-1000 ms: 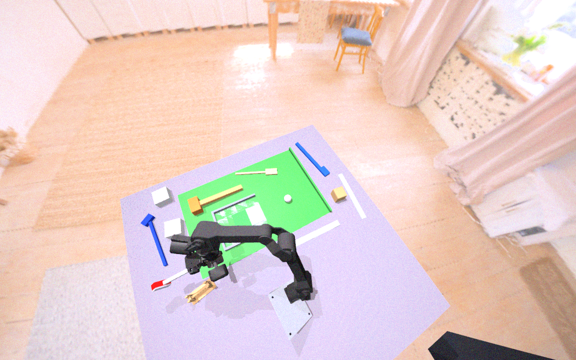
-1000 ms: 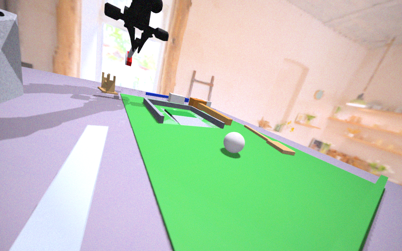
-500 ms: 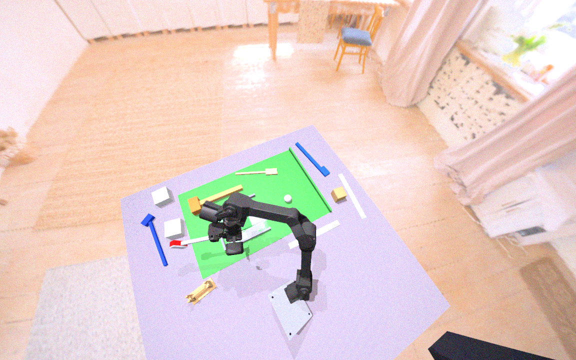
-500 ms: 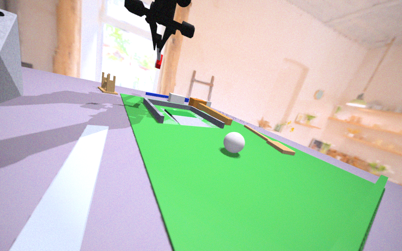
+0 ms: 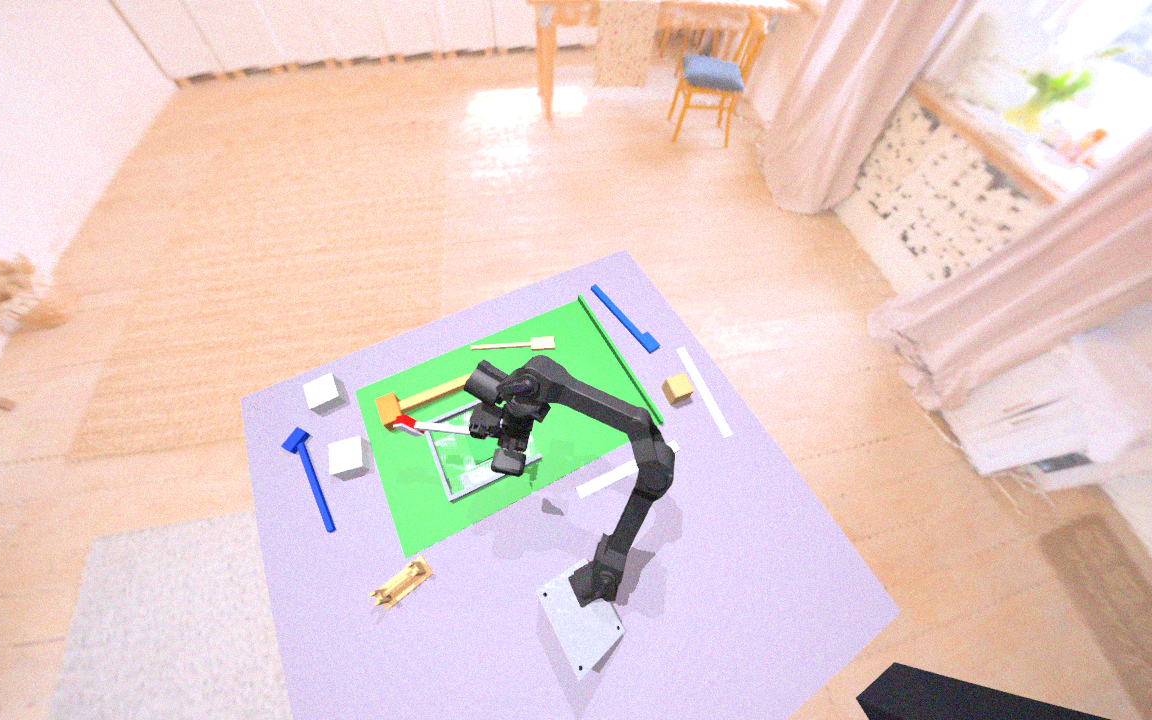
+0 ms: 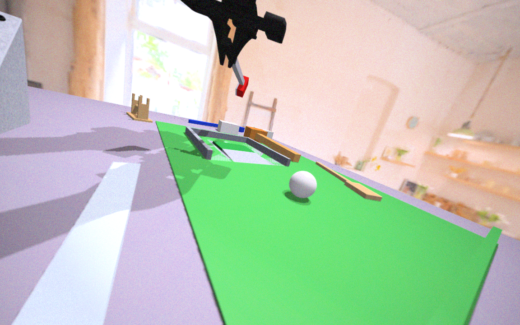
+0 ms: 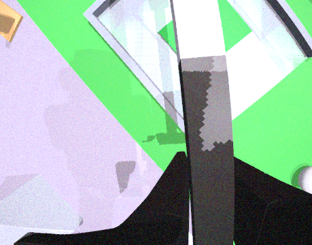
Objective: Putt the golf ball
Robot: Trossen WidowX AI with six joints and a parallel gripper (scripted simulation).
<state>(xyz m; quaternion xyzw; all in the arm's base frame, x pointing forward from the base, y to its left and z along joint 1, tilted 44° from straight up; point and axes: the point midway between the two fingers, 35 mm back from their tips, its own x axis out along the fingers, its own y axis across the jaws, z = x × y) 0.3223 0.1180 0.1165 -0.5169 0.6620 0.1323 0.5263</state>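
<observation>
My gripper (image 5: 483, 428) is shut on the red putter (image 5: 426, 428), gripping its white shaft and holding it high in the air over the raised green (image 5: 480, 447). The red head (image 6: 242, 85) hangs well above the table in the exterior view. In the wrist view the shaft (image 7: 198, 73) runs up between my fingers, over the grey-framed green and its ramp (image 7: 251, 68). The white golf ball (image 6: 302, 183) rests on the green mat, near the ramp side; it also shows at the right edge of the wrist view (image 7: 309, 180). In the top view my arm hides the ball.
An orange wooden mallet (image 5: 419, 398) lies just beyond the raised green. A small wooden putter (image 5: 516, 343), two blue putters (image 5: 310, 479) (image 5: 623, 317), white cubes (image 5: 320, 392), an orange cube (image 5: 678, 387), white strips (image 5: 703, 391) and a wooden stand (image 5: 401, 582) lie around the mat.
</observation>
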